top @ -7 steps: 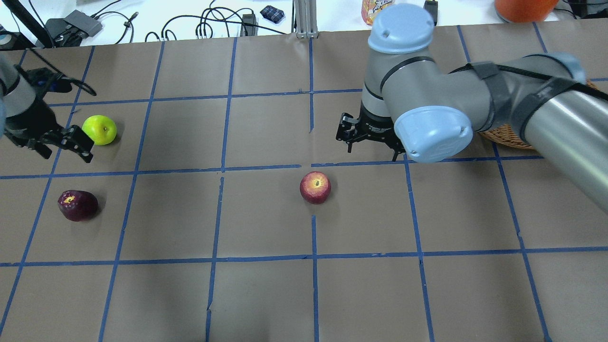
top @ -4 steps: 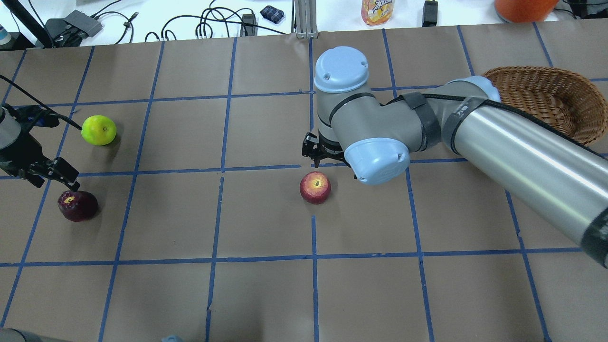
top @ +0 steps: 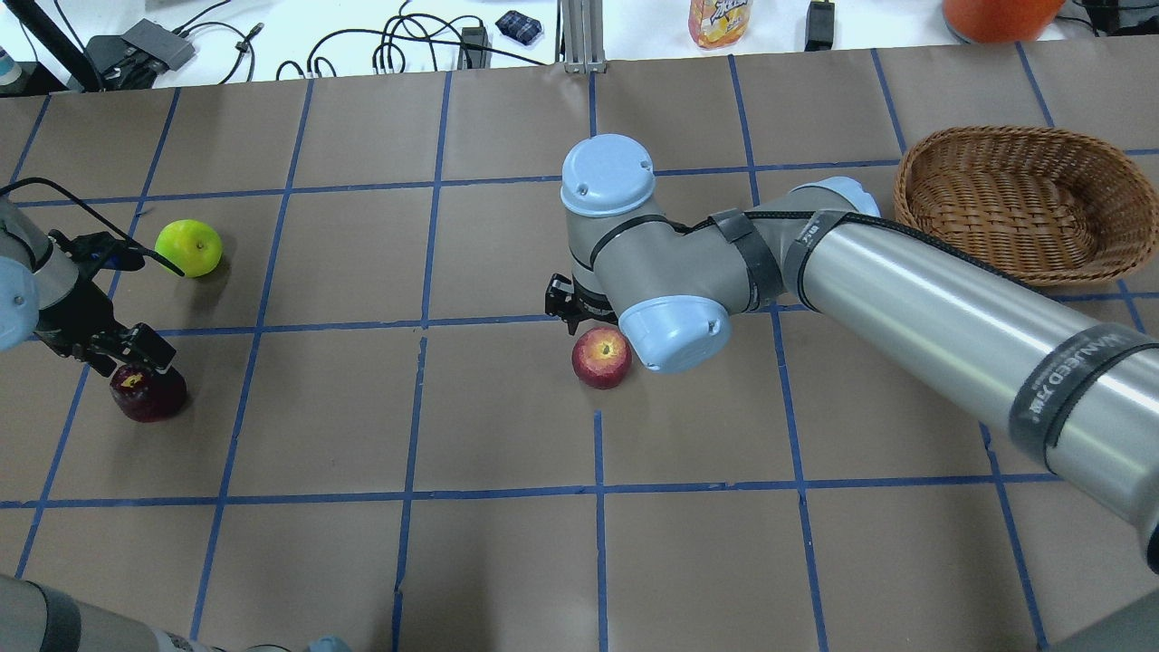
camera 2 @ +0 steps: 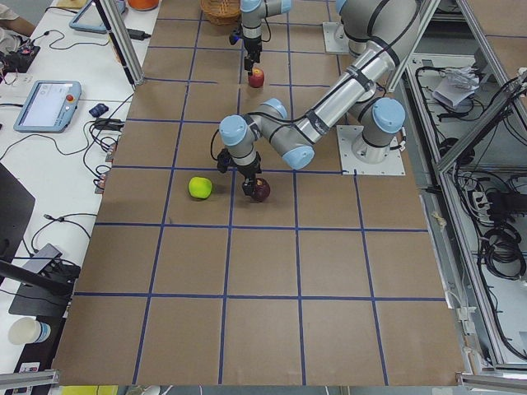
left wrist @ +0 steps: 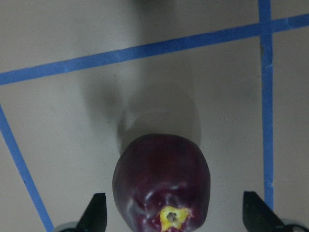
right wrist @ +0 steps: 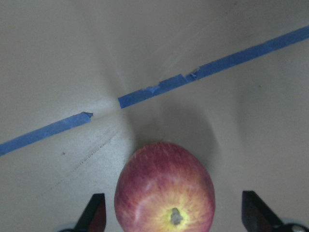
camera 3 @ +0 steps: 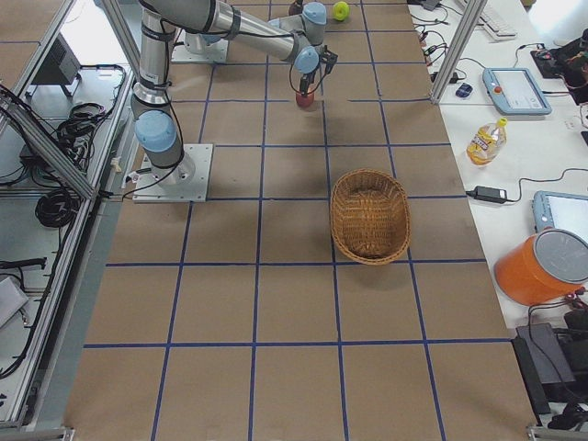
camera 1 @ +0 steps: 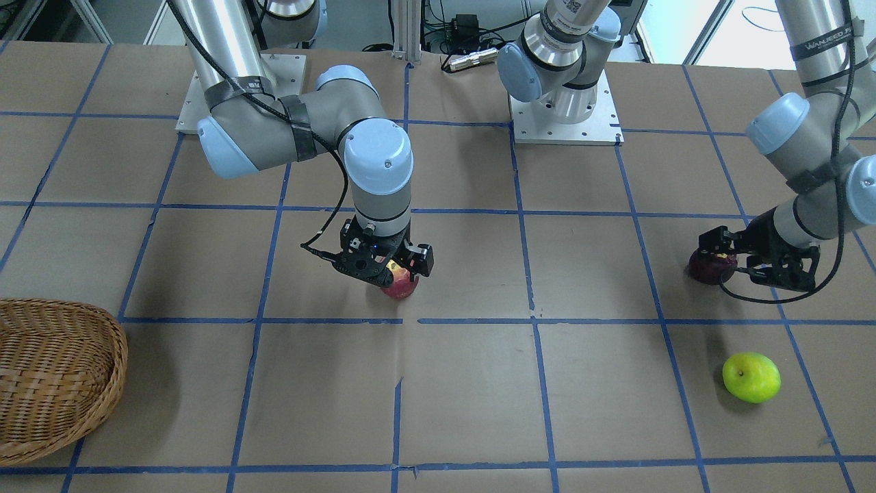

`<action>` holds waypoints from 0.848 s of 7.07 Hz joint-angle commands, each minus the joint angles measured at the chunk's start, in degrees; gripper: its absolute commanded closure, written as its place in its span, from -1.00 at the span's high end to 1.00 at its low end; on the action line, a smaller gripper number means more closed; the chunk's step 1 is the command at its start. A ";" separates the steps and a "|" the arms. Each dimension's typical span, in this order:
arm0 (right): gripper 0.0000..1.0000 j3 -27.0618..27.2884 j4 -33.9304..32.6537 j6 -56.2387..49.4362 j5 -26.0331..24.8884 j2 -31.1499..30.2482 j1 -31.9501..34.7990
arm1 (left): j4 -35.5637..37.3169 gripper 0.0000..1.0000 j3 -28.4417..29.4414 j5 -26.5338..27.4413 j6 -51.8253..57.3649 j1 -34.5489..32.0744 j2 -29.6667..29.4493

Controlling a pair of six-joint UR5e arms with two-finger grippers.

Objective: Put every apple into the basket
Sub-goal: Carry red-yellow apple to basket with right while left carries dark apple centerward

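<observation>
From the operators' side, the right fingers (camera 1: 419, 260) hang low over the red apple (camera 1: 402, 286) near the middle of the tabletop (camera 1: 479, 383). The left fingers (camera 1: 715, 241) sit down at the maroon apple (camera 1: 705, 268), far toward the robot's left end. The green apple (camera 1: 751, 376) lies nearby, alone. The basket (camera 1: 82, 356) stands at the robot's right end, well apart from all three apples, so I judge nothing delivered yet.

The overhead view shows the split plainly: each arm works the apple nearest its own side, probably to avoid reaching across. The basket holds no fruit.

From the left end, the near arm points straight down onto the maroon apple, with the green one just beside it. From the right end, both arms are too small for judging the fingers.

The left wrist camera shows its fingers spread wide, a tip at each lower corner, with the maroon apple centred between them and a gap on either side — they grip nothing.

The right wrist camera shows the same straddle around the red apple — wide open and not touching. That centring looks like lining up to close; an uneven first touch could roll the fruit.
</observation>
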 commanded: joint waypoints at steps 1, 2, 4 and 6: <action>1.00 0.06 -0.14 -0.83 0.54 1.15 0.04 | 0.75 1.00 -0.12 -0.06 0.20 1.25 -1.66; 1.00 0.06 -0.40 -0.93 0.54 2.11 0.13 | 0.49 0.90 -0.21 -0.24 0.20 1.60 -1.92; 1.00 0.06 -0.49 -0.93 0.63 3.52 0.22 | -0.21 -0.09 0.40 -0.06 0.73 1.43 -1.23; 0.61 -0.02 -1.19 -3.62 2.73 4.93 0.39 | -11.90 -0.15 6.16 -7.83 -0.49 -2.24 3.06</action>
